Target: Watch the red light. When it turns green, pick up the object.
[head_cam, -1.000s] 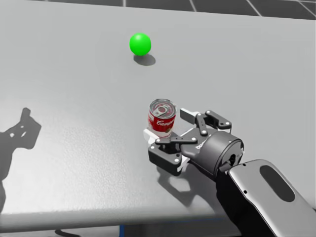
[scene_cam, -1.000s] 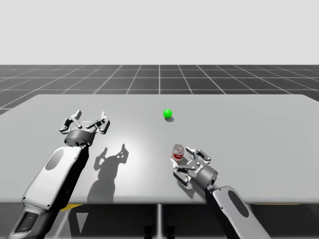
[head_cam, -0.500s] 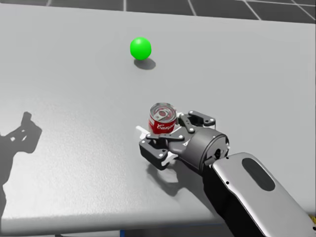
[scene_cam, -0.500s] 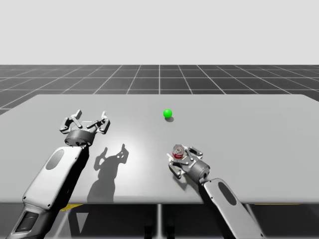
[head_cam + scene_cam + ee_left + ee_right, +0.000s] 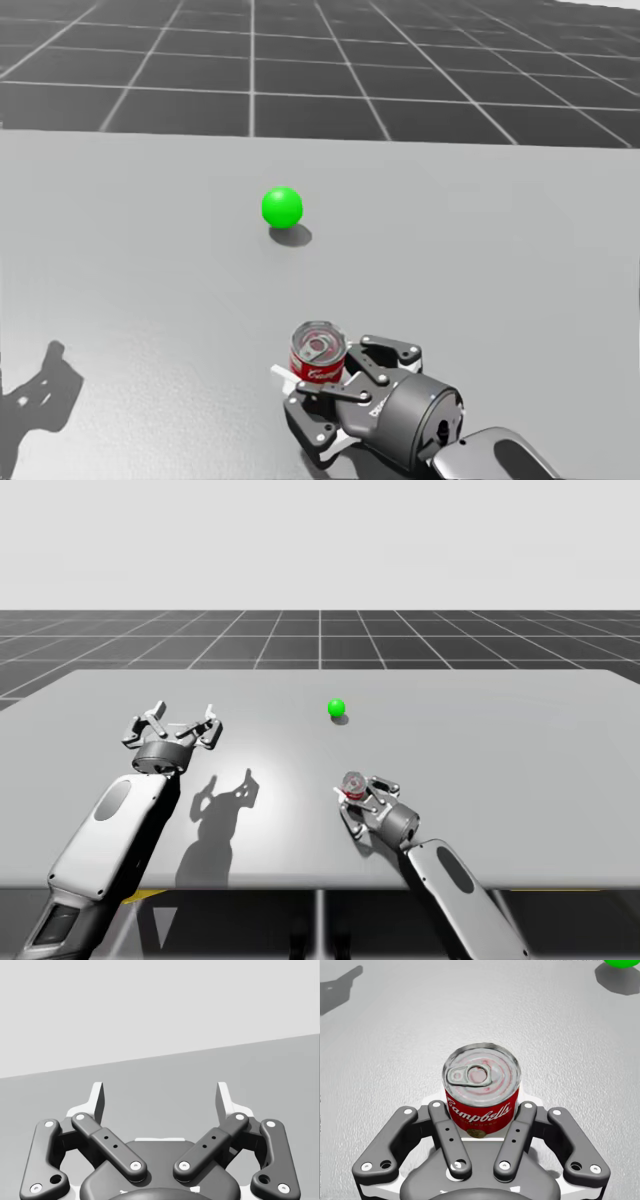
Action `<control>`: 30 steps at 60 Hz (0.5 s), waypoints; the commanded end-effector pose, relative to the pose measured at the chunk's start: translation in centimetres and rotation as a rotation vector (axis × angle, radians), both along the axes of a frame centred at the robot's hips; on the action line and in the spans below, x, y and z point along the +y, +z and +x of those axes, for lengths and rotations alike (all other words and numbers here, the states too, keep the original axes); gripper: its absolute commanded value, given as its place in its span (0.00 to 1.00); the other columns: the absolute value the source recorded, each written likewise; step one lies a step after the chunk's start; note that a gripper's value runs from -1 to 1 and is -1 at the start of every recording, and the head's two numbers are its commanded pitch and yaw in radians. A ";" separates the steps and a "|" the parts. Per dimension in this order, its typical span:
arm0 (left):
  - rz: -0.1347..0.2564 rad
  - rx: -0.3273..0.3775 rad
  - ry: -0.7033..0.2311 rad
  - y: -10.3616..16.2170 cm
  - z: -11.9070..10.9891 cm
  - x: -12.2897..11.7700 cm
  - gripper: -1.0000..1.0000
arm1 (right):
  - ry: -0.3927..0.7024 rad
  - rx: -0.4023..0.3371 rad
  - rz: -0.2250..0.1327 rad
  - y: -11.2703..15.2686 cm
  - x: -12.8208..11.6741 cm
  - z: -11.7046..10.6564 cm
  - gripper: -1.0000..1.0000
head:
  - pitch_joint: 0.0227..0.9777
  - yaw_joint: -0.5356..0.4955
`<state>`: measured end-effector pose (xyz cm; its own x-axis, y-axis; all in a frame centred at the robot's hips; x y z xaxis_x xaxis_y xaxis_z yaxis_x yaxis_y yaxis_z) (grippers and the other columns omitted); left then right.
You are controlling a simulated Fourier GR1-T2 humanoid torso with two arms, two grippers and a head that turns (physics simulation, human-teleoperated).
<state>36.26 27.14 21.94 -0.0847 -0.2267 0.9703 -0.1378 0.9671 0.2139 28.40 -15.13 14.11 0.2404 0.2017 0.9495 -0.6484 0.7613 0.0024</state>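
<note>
The light is a small green ball (image 5: 336, 708) sitting on the grey table (image 5: 500, 740), also seen in the head view (image 5: 282, 206). A red can with a silver pull-tab lid (image 5: 482, 1092) stands upright nearer the front edge (image 5: 352, 784) (image 5: 318, 354). My right gripper (image 5: 477, 1105) is shut on the red can, one finger pressed against each side of it (image 5: 325, 370) (image 5: 357, 796). Far off at the left, my left gripper (image 5: 178, 720) hovers over the table, open with nothing between its fingers (image 5: 160, 1100).
The left arm's shadow (image 5: 225, 800) falls on the table between the two arms. The table's front edge (image 5: 300, 885) runs just behind the right wrist. A dark tiled floor (image 5: 320, 635) lies beyond the far edge.
My right gripper has drawn in around the red can and its fingers have shut on it. My head has turned upward. The left arm has stayed where it was.
</note>
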 end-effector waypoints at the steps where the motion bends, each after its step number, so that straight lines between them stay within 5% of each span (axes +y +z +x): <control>1: 0.001 0.001 0.000 -0.1 0.0 0.0 0.00 | -0.099 0.000 -0.019 -0.7 -0.7 0.4 1.00 | 0.56 0.38; 30: -0.001 0.000 0.001 -0.1 0.0 -0.1 0.00 | -0.124 -0.078 0.000 1.2 -1.0 0.6 1.00 | 0.45 0.36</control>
